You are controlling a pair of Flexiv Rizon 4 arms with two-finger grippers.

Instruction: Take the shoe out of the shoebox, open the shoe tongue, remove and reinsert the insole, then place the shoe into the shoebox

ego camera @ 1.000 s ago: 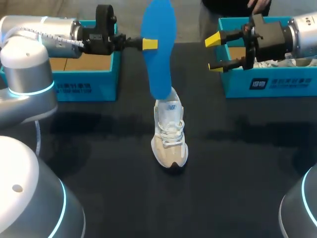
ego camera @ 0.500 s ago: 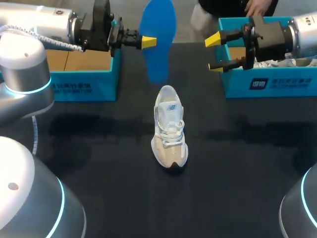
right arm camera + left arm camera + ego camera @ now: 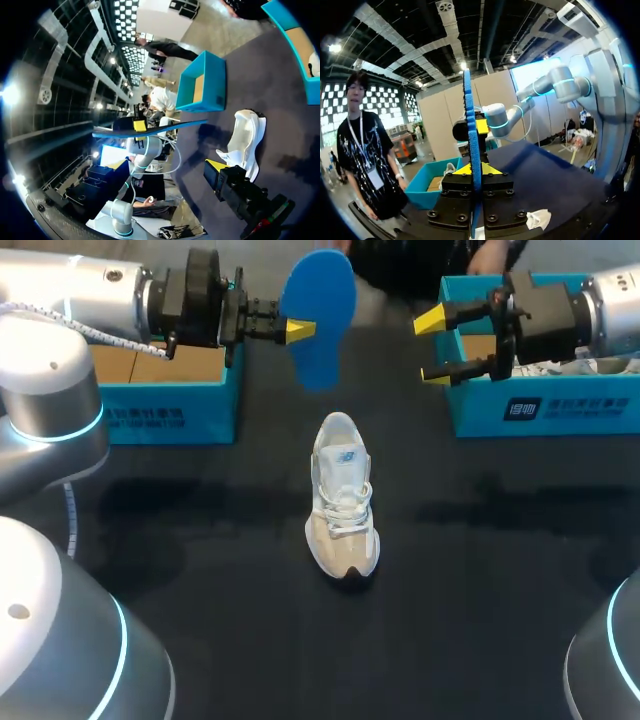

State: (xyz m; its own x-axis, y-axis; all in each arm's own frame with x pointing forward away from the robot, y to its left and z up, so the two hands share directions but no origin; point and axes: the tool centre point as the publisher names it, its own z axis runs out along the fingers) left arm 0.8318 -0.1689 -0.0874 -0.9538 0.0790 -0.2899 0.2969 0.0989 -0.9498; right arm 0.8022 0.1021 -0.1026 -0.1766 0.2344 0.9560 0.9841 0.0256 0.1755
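Blue insole point(image 3: 320, 315) up in the air beyond the heel of the shoe point(image 3: 343, 500), pinched on edge by the left fingers point(image 3: 300, 330); the white-and-beige shoe stands on the black tabletop point(image 3: 200, 540); the right fingers point(image 3: 430, 319) hang spread, empty, to the shoe's far right by a teal box point(image 3: 540, 405).

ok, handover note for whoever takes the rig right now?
Left gripper: shut on the blue insole, held in the air beyond the shoe's heel.
Right gripper: open, empty, at the left end of the right shoebox.
Shoe: upright mid-table, toe toward the robot, between the right shoebox and the left shoebox.
Done: shoe out, insole out.
Left: reinsert the insole, put the shoe into a shoebox.
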